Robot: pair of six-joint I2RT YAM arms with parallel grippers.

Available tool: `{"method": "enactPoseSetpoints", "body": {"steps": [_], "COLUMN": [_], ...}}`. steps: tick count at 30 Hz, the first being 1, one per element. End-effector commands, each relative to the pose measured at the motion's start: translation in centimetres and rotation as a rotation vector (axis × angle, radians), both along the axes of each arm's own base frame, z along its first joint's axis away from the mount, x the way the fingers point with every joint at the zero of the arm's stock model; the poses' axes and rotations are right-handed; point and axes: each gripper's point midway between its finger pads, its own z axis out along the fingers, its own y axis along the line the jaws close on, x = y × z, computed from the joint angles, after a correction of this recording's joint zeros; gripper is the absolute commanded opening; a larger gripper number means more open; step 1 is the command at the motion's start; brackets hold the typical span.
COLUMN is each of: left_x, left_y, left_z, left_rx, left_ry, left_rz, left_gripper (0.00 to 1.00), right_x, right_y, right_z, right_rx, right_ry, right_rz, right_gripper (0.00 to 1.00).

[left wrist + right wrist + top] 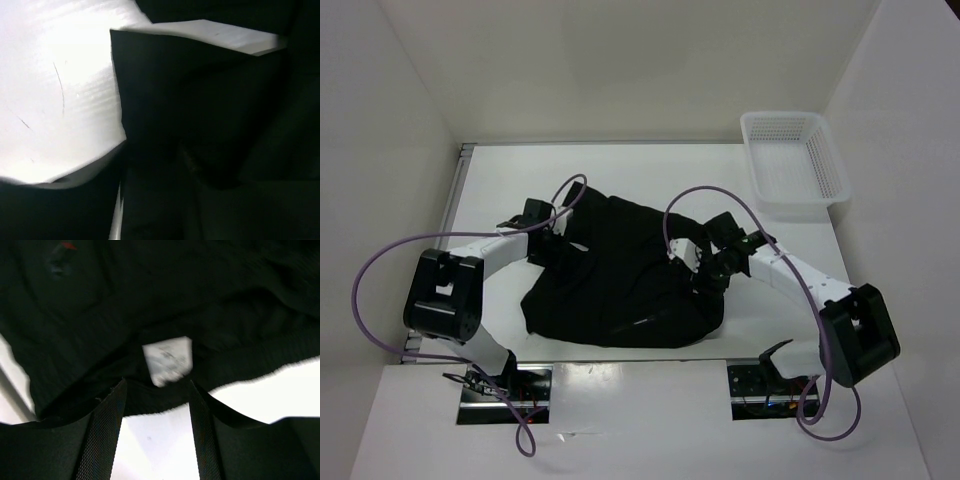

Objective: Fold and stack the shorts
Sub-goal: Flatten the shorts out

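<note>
The shorts (620,285) lie mid-frame, stretched left to right between both hands. The right hand (702,270) is partly open at their right edge. The left hand (546,245) sits at their upper-left edge; I cannot tell if it holds them.

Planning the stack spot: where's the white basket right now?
Top external view: the white mesh basket sits at the far right corner of the table, apart from the black shorts lying mid-table.

A white mesh basket (794,160) sits at about two o'clock on the white table (650,170). It stands upright, overhanging the table's far edge.
</note>
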Motion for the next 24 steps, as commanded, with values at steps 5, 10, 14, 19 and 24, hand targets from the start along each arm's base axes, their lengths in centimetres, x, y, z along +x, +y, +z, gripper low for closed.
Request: {"method": "enactPoseSetpoints", "body": {"steps": [5, 10, 14, 19, 24], "left_x": [0.8, 1.8, 6.5, 8.0, 8.9], "left_y": [-0.7, -0.5, 1.9, 2.5, 4.6], "left_z": [-1.0, -0.2, 5.5, 9.8, 9.6], "left_rx": [-0.034, -0.019, -0.007, 0.001, 0.023], "left_ry": [-0.025, -0.051, -0.178, -0.242, -0.268], "left_rz": [-0.016, -0.007, 0.078, 0.098, 0.155], "left_gripper": [0.17, 0.0, 0.0, 0.01, 0.08], "right_x": [-3.5, -4.7, -5.7, -5.4, -2.7], "right_y": [2.8, 3.1, 3.8, 4.0, 3.9], "right_z": [-1.3, -2.9, -3.5, -4.3, -4.1], "right_rx": [0.007, 0.008, 0.007, 0.0, -0.06], "right_ry": [0.071, 0.122, 0.122, 0.099, -0.008], "right_rz": [0.193, 0.221, 0.266, 0.302, 0.327], "right_gripper": [0.59, 0.59, 0.59, 0.42, 0.18]}}
